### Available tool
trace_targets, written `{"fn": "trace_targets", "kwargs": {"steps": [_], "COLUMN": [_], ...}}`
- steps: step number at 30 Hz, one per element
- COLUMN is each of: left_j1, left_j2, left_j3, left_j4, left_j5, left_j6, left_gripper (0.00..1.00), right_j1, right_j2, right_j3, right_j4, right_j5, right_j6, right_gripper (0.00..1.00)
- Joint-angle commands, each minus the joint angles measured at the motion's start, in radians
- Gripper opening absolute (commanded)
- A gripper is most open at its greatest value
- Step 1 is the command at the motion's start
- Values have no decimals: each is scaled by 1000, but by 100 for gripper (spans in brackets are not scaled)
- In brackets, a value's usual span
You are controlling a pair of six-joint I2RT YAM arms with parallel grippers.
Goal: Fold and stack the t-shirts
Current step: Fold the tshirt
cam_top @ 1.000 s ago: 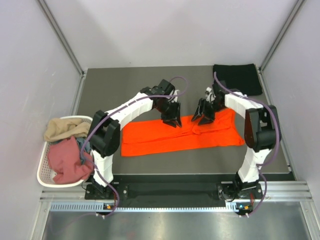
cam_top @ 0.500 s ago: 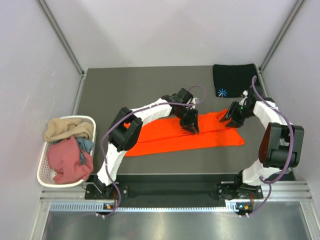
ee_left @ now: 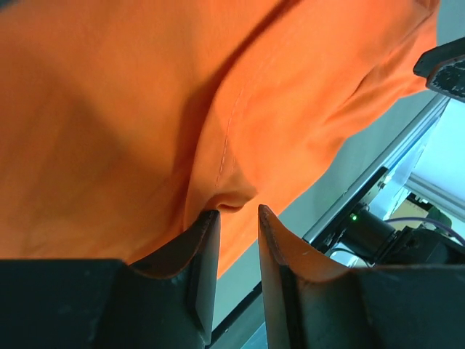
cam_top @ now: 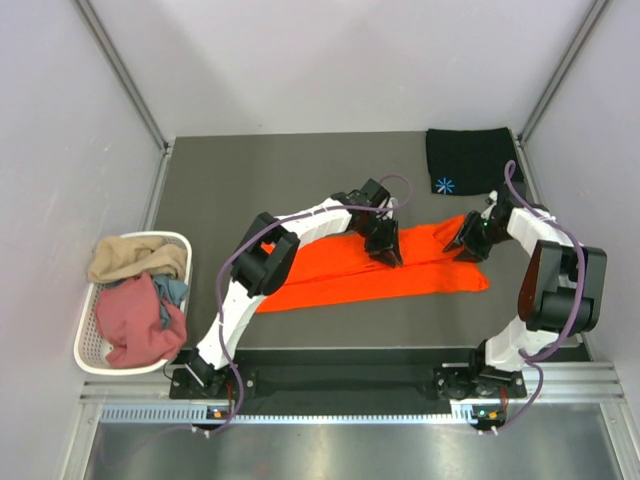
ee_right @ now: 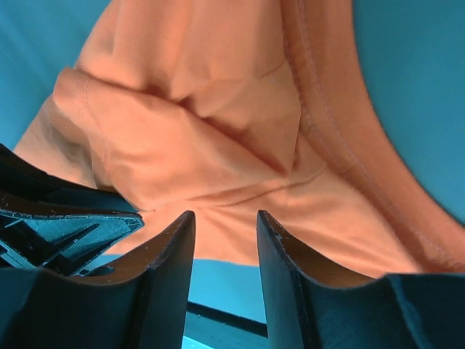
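Observation:
The bright orange t-shirt point(cam_top: 320, 282) lies in a long folded band across the middle of the table. My left gripper point(cam_top: 388, 250) rests on its upper middle. In the left wrist view point(ee_left: 236, 211) its jaws stand a little apart, with a small pucker of orange cloth point(ee_left: 109, 109) just beyond the tips and nothing between them. My right gripper point(cam_top: 468, 240) is over the shirt's right end. In the right wrist view it point(ee_right: 225, 214) is open and empty above the orange cloth point(ee_right: 196, 145). A folded black t-shirt point(cam_top: 475, 155) with a light-blue starburst point(cam_top: 445, 185) lies at the back right.
A white slotted basket point(cam_top: 90, 345) stands at the left table edge, holding a tan shirt point(cam_top: 130, 255) and a dusty pink shirt point(cam_top: 140, 320). Grey walls close in the table at the back and both sides.
Both grippers have moved right along the orange shirt from its middle, the right one reaching its right end. The black shirt's starburst is now uncovered. Little has moved in the last half second.

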Motion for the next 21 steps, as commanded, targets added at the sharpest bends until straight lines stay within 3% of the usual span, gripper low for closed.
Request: {"fn": "trace_targets", "kwargs": {"steps": [1, 21], "left_j1": [9, 20], "left_j2": [22, 45], "left_j3": [74, 81], "left_j4": [-26, -112], "left_j5": [29, 45], "left_j6": [2, 47], "left_gripper": [32, 32], "right_j1": [-16, -19], "right_j2": [30, 125], "right_j3": [-2, 39], "right_j4": [69, 120], "right_j5": [3, 33], "right_j6": [-13, 28], "right_gripper": [40, 32]}}
